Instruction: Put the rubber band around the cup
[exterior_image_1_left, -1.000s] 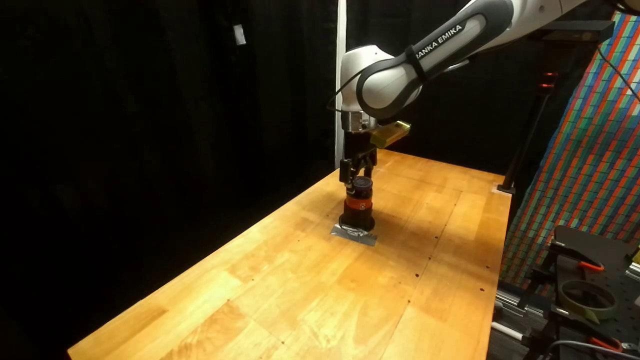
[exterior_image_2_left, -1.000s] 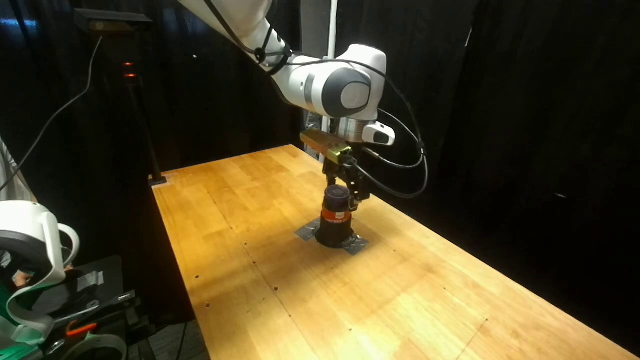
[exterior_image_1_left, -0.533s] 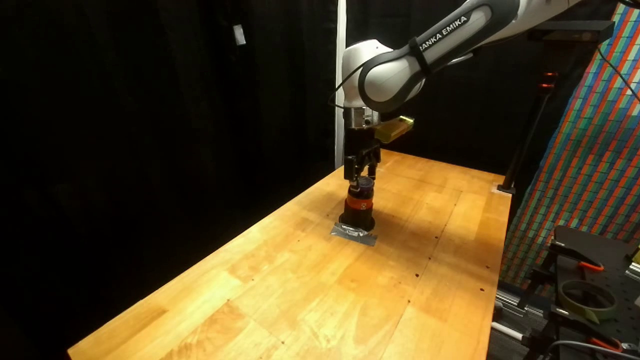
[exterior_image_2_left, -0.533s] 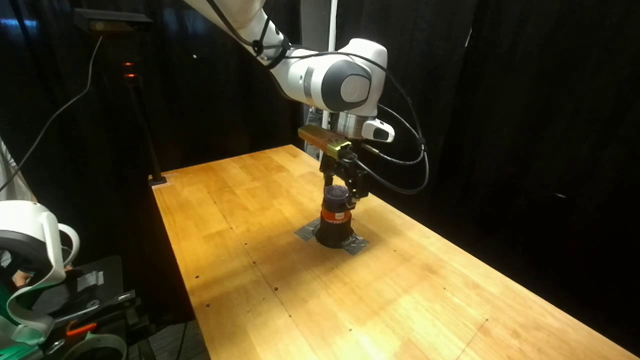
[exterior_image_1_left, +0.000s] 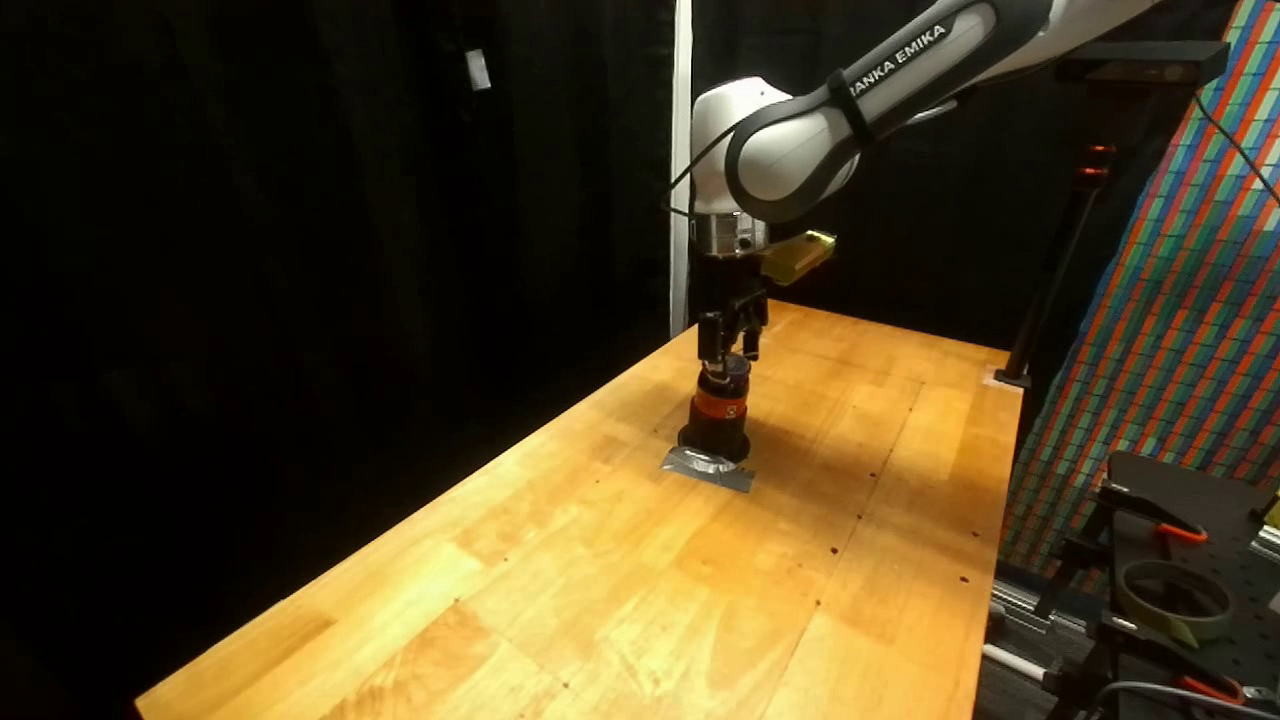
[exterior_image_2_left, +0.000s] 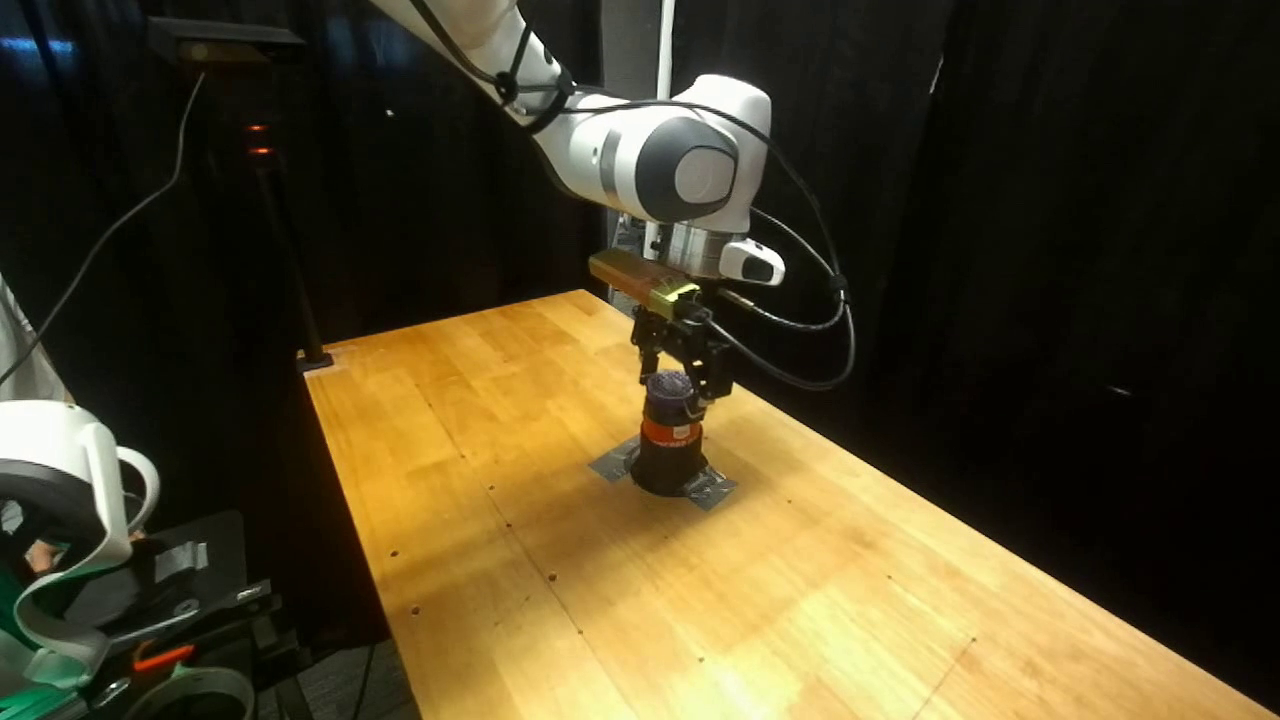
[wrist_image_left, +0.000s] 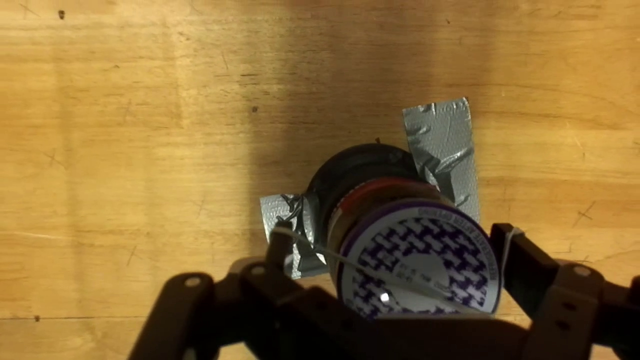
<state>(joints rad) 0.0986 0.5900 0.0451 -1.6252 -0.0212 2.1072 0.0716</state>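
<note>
The cup is a short jar with an orange label and a dark purple-patterned lid; it shows in both exterior views (exterior_image_1_left: 721, 406) (exterior_image_2_left: 671, 432) and from above in the wrist view (wrist_image_left: 435, 260). It stands in a black base taped to the table, its top leaning slightly. My gripper (exterior_image_1_left: 733, 362) (exterior_image_2_left: 673, 395) is open, its fingers spread on either side of the lid, as the wrist view also shows (wrist_image_left: 394, 231). The pale rubber band (wrist_image_left: 340, 257) runs from the left fingertip diagonally over the lid; a strand also wraps the right finger. The lid's near edge is hidden by the gripper.
Grey tape strips (wrist_image_left: 445, 145) (exterior_image_2_left: 712, 490) hold the black base (exterior_image_2_left: 668, 472) on the wooden table (exterior_image_1_left: 640, 580). A post (exterior_image_1_left: 1050, 270) stands at the table's far corner. A dark cart with a tape roll (exterior_image_1_left: 1175, 600) is beside the table.
My gripper has moved slightly up and sideways, rightward in one exterior view and leftward in another. The jar's top has shifted a little the same way. The base has stayed put.
</note>
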